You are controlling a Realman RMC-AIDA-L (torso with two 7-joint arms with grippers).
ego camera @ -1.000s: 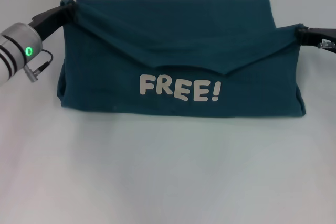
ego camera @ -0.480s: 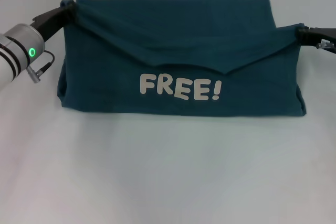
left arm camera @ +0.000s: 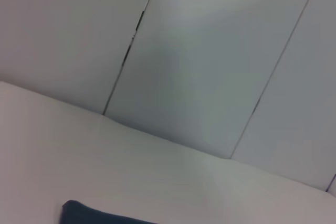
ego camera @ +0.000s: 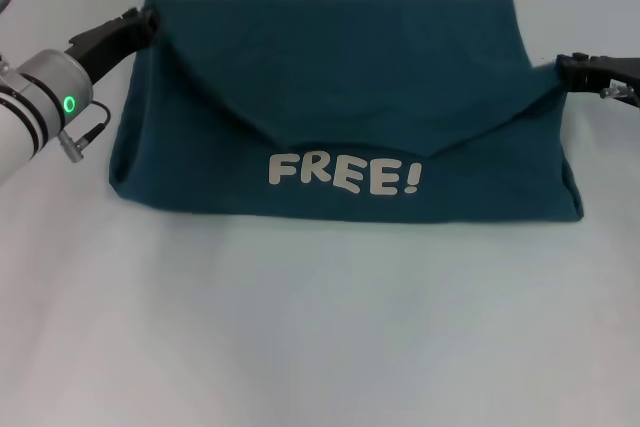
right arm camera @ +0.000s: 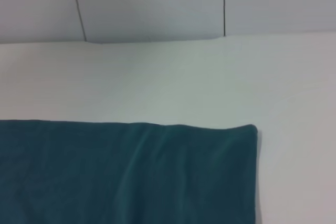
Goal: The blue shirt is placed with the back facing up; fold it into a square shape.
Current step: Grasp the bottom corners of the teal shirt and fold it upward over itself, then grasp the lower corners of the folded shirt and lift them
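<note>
Since a second ago, the blue shirt (ego camera: 340, 97) has had its folded-over flap lowered and slackened, its point now just above the off-white "FREE!" lettering (ego camera: 343, 174). It lies folded into a wide band across the far middle of the pale tabletop (ego camera: 320, 327). At its left corner the left end effector (ego camera: 143, 20) seems clamped on cloth; the right end effector (ego camera: 563, 66) meets the right corner, and its grip cannot be told.

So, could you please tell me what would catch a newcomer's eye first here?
The blue shirt spread across the white table, its off-white "FREE!" lettering facing up below a V-shaped flap. The left claw and right claw sit at its two upper corners.
</note>
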